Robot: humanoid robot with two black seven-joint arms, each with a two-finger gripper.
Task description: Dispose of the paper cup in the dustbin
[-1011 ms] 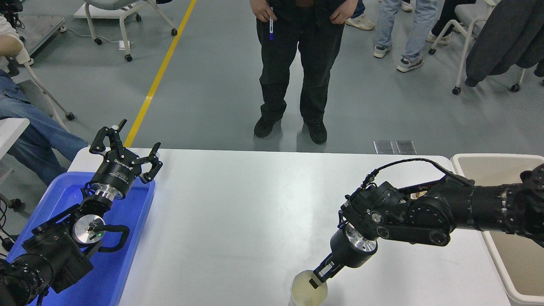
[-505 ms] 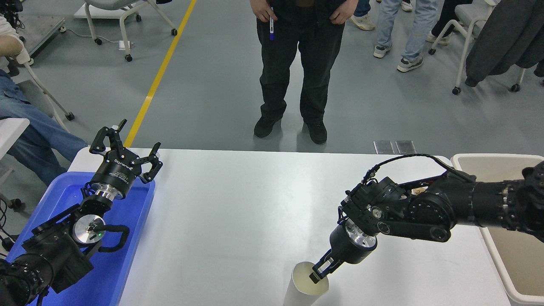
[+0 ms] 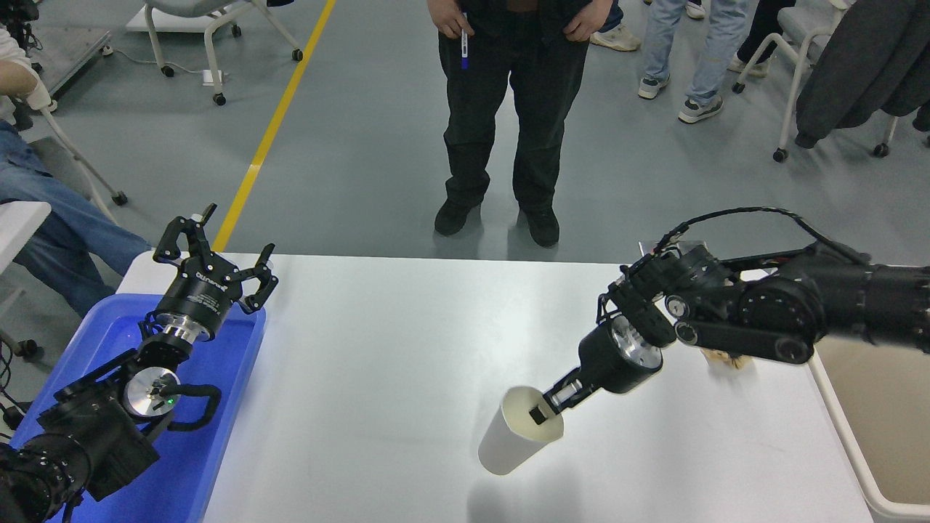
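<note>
The white paper cup (image 3: 508, 439) hangs tilted in the air above the table's near middle, its cream mouth facing up and right, its shadow on the table below. My right gripper (image 3: 546, 412) is shut on the cup's rim, one finger inside the mouth. The right arm reaches in from the right edge. The beige dustbin (image 3: 864, 392) stands at the table's right end, partly hidden behind the arm. My left gripper (image 3: 218, 250) is open and parked over the blue tray at the lower left.
A blue tray (image 3: 218, 407) lies on the table's left end under the left arm. A crumpled brown paper ball (image 3: 725, 358) peeks out below the right forearm near the bin. A person (image 3: 508, 109) stands at the far side. Chairs and other people are behind.
The right gripper has lifted the cup off the table, up and slightly away from me. The cup has tipped over and now hangs tilted. The forearm has risen. The left arm has not moved.
</note>
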